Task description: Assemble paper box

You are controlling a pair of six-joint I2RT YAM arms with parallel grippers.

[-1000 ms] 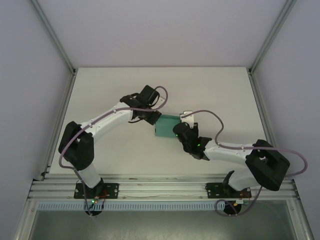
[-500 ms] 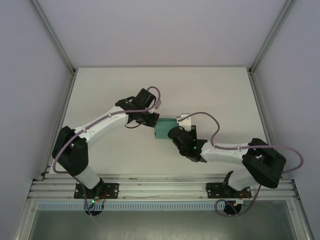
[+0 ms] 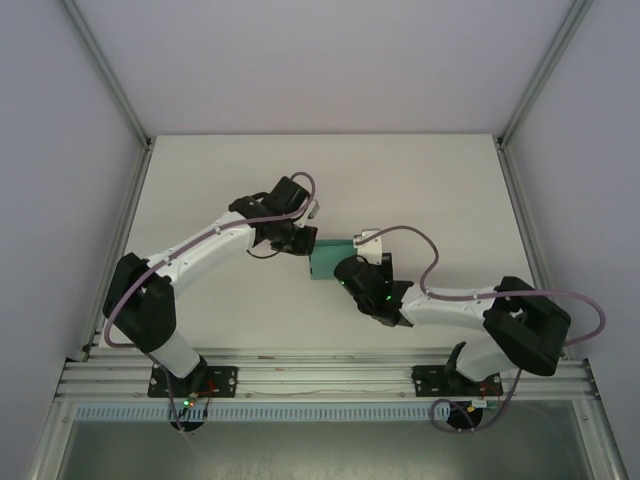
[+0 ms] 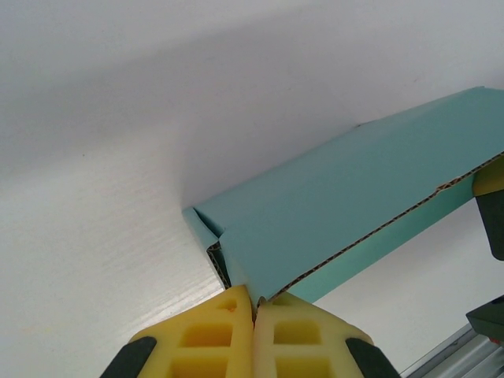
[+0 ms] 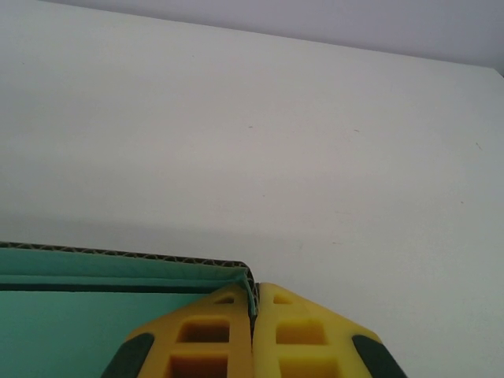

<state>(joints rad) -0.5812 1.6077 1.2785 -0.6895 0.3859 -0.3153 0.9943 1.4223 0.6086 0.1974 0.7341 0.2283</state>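
The paper box (image 3: 326, 261) is a teal-green corrugated card piece, held just above the middle of the white table between both arms. My left gripper (image 3: 304, 243) is shut on its left corner; in the left wrist view the yellow fingertips (image 4: 253, 303) pinch the card's near point, and the box (image 4: 346, 201) slants up to the right. My right gripper (image 3: 348, 268) is shut on the box's right edge; the right wrist view has its yellow pads (image 5: 253, 303) clamped on the folded wall of the box (image 5: 118, 272), which stretches off to the left.
The white table (image 3: 200, 190) is ringed by grey walls and aluminium frame posts (image 3: 110, 90). A metal rail (image 3: 320, 380) runs along the near edge by the arm bases. Light purple cables loop over both arms.
My left gripper has shifted a little toward the near edge with the box held between both arms. Both grips stayed shut on it.
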